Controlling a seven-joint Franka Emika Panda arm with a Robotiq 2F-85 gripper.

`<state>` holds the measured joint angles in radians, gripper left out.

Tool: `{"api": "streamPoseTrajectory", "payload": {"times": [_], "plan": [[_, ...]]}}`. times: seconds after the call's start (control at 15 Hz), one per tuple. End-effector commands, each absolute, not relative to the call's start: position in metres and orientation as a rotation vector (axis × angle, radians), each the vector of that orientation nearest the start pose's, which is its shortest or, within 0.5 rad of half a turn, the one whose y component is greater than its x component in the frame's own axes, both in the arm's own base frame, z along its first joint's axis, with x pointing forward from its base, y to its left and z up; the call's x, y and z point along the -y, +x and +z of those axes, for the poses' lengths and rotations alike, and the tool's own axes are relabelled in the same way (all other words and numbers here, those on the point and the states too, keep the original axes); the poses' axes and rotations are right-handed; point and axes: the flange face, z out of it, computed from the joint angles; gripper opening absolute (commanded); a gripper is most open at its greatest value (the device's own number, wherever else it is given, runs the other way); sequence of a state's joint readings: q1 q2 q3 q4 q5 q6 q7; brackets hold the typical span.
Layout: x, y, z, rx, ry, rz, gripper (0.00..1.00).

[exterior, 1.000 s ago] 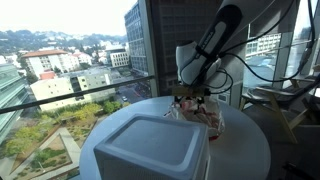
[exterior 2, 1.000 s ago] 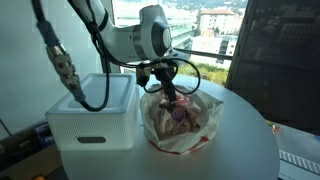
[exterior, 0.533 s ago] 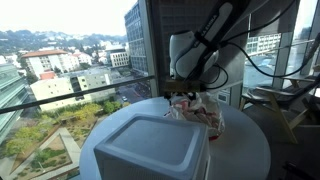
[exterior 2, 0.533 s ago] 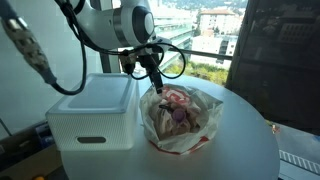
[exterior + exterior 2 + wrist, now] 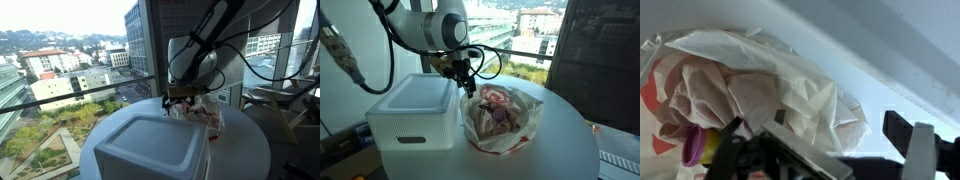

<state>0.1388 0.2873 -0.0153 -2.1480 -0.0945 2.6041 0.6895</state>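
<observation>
Closest in an exterior view is a big white box [image 5: 150, 145] with its top shut, sitting on a round white table [image 5: 245, 150]. Just past the box, at about 1 o'clock from it, lies a crinkly plastic bag [image 5: 205, 115] with red marks. The gripper [image 5: 179, 99] hangs in the air over the place where box and bag meet. Its jaws are spread wide, with nothing between them. So I think the work has hardly begun. The bag lies open on the table, its stuff is inside it, and the gripper holds nothing and touches nothing that I can see. Farther back are the robot arm [image 5: 205, 50], then the window, then the town buildings [image 5: 55, 65] far away. In an exterior view the mouth of the bag faces us, so pink and purple things [image 5: 498, 112] show inside it. There the bag sits at 3 o'clock from the box, right beside it, and the gripper is at 10 o'clock from the middle of the bag. The wrist view is very close. It shows bunched white plastic and a small purple and yellow thing [image 5: 695, 145] at 8 o'clock. The dark fingers [image 5: 918, 148] are along the bottom, far apart. It shows no town and no arm, and I cannot tell what the pale blue part behind the bag is.
</observation>
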Motion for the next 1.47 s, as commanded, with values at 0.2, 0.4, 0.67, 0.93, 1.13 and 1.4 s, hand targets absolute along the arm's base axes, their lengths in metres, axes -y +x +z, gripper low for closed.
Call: {"api": "streamPoseTrajectory", "payload": {"times": [0.2,0.4,0.67,0.93,1.13,1.4], "plan": [[-0.057,0.585,0.260,-0.576,-3.105,-0.235,1.00],[-0.056,0.588,0.250,-0.491,-3.141,-0.230,0.77],[-0.055,0.587,0.244,-0.380,-3.176,-0.205,0.49],[-0.063,0.585,0.250,-0.340,-3.198,-0.218,0.21],[-0.059,0.589,0.257,-0.388,-3.197,-0.254,0.09],[-0.049,0.598,0.290,-0.541,-3.192,-0.442,0.05]]}}
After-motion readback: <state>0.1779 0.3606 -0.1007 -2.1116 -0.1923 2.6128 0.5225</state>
